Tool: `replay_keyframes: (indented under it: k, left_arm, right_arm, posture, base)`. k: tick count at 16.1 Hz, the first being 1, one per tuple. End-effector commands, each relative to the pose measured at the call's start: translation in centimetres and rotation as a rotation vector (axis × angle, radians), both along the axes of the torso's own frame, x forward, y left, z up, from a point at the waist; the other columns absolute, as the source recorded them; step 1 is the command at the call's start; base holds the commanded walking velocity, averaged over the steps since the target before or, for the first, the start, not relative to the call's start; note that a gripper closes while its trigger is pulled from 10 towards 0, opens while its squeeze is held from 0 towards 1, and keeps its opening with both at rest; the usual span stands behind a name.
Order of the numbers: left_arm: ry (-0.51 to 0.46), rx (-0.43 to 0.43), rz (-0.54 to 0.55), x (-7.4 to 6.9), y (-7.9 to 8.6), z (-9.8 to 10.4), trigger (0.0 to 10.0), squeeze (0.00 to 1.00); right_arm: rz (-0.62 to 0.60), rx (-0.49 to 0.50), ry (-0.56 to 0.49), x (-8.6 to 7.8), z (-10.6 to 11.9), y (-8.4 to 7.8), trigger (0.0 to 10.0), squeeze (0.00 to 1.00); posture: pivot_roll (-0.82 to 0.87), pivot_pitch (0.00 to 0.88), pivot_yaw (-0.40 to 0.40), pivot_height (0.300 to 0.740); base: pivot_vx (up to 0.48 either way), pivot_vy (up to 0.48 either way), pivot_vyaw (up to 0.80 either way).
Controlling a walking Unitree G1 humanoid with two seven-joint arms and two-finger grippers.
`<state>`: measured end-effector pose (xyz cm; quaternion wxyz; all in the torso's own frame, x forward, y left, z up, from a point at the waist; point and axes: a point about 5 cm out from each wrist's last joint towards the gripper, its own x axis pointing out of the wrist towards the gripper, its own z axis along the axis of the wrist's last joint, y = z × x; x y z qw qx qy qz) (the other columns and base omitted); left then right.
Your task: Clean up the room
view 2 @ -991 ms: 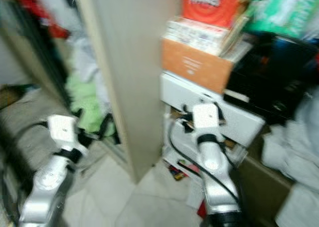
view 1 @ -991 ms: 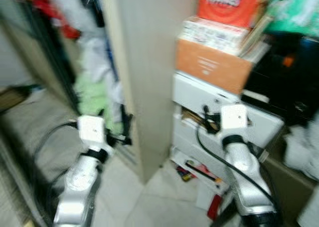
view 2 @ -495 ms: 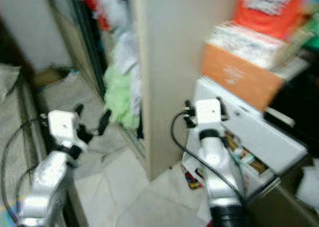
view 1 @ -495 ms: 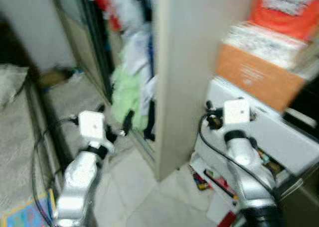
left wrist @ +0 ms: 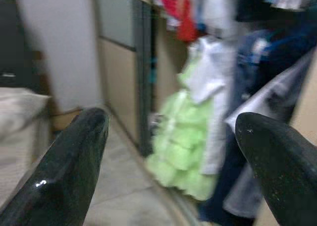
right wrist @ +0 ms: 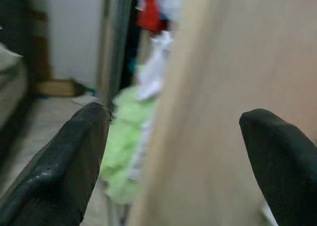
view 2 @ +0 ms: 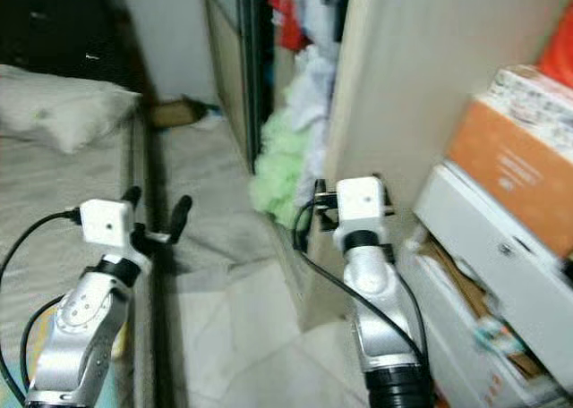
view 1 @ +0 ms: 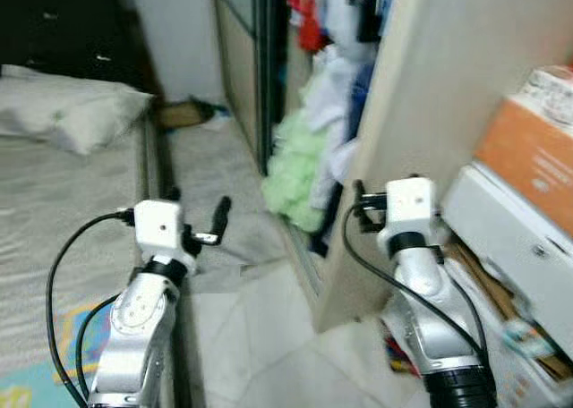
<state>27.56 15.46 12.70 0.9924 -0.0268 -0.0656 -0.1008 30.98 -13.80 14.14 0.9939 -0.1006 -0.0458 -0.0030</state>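
Clutter everywhere: clothes [view 1: 313, 171] spill from the wardrobe [view 1: 448, 86]; left gripper [view 1: 197, 218] and right gripper [right wrist: 173, 156] hang wide, empty — cleanup looks barely started.

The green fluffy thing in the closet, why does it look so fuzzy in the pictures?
Left eye view: the green garment and orange box are smeared by motion blur. Left wrist view: the hanging clothes are soft, while the near left gripper fingers look sharper. Right wrist view: the wardrobe panel is a blurred tan sheet.
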Motion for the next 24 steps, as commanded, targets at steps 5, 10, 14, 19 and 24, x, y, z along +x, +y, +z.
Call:
replay_keyframes:
  k: [5,10,14,19,24]
  left_arm:
    - [-0.006,0.009,-0.017,-0.02,-0.54,0.03,10.0,0.0]
    - [-0.004,0.013,-0.027,-0.1,-0.66,-0.13,10.0,0.0]
    - [-0.004,0.013,-0.028,-0.12,-0.7,-0.2,10.0,0.0]
    - [-0.003,0.016,-0.028,-0.15,-0.7,-0.23,10.0,0.0]
    - [-0.002,0.016,-0.026,-0.15,-0.62,-0.22,10.0,0.0]
  right_arm:
    - [-0.003,-0.006,-0.013,0.08,0.33,-0.52,10.0,0.0]
    - [0.001,-0.008,-0.004,-0.03,-0.03,-0.63,10.0,0.0]
    - [0.013,-0.007,-0.002,0.0,-0.09,-0.41,10.0,0.0]
    - [0.025,-0.009,0.0,0.05,-0.15,-0.24,10.0,0.0]
    - [0.02,-0.007,0.0,0.02,-0.21,-0.29,10.0,0.0]
  posture:
    - [-0.08,0.01,-0.037,0.74]
    - [-0.08,0.0,-0.039,0.74]
    - [-0.08,0.0,-0.04,0.74]
    - [-0.08,0.0,-0.043,0.74]
    - [-0.08,0.002,-0.038,0.74]
  base:
    - [0.0,0.0,0.8]
    - [0.0,0.0,0.8]
    - [0.0,0.0,0.8]
    - [0.0,0.0,0.8]
    - [0.0,0.0,0.8]
